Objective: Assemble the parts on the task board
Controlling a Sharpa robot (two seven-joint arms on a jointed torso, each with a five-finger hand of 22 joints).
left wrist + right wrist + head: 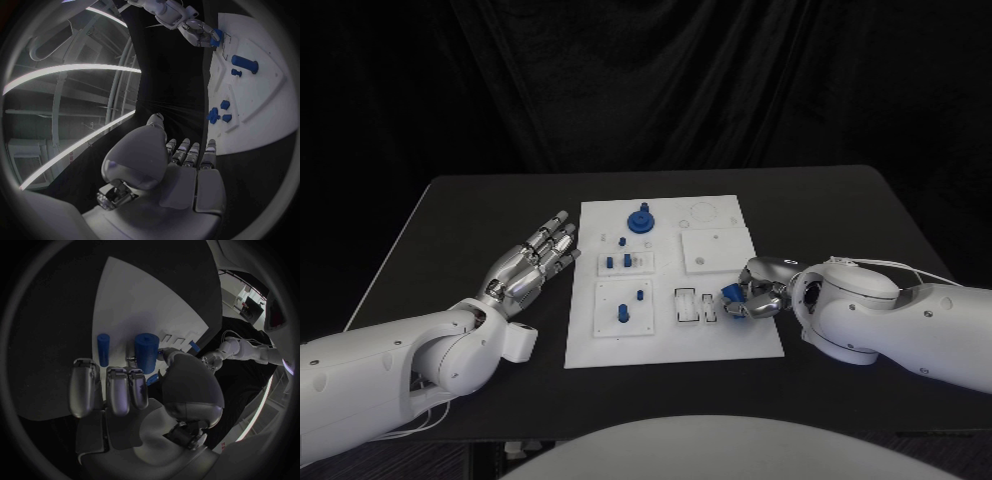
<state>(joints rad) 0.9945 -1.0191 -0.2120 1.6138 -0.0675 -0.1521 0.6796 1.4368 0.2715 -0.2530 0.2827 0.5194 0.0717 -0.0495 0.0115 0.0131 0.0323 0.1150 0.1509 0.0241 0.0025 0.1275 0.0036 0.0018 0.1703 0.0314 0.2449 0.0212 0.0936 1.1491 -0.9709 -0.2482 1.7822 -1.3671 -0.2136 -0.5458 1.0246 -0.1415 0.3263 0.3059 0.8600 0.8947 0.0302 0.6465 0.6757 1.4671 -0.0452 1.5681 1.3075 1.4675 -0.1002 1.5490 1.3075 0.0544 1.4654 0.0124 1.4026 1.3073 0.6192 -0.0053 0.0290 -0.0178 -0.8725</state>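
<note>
- The left hand (535, 262) is held above the black table (473, 215) just beside the left edge of the task board (733, 345), palm down, with its fingers stretched out side by side and pointing away from the robot. It holds nothing and touches no part; in the left wrist view the same hand (181, 165) has its fingers straight, their tips near the board's edge (275, 125).
- On the task board, going rightward from that edge: a small blue peg (623, 313) stands in the near left panel, two short blue pegs (619, 262) stand in the panel behind it, and a blue knobbed part (640, 220) stands near the board's far edge.
- The right hand (753, 293) is over the near right part of the task board, fingers curled in around a blue part (731, 295) that it grips, just beside the two narrow slots (695, 305).
- In the right wrist view the right hand (134, 390) has a thick blue cylinder (147, 351) between thumb and fingers, and a thinner blue cylinder (104, 349) shows on the board beyond the fingertips; whether the fingers touch that one cannot be told.
</note>
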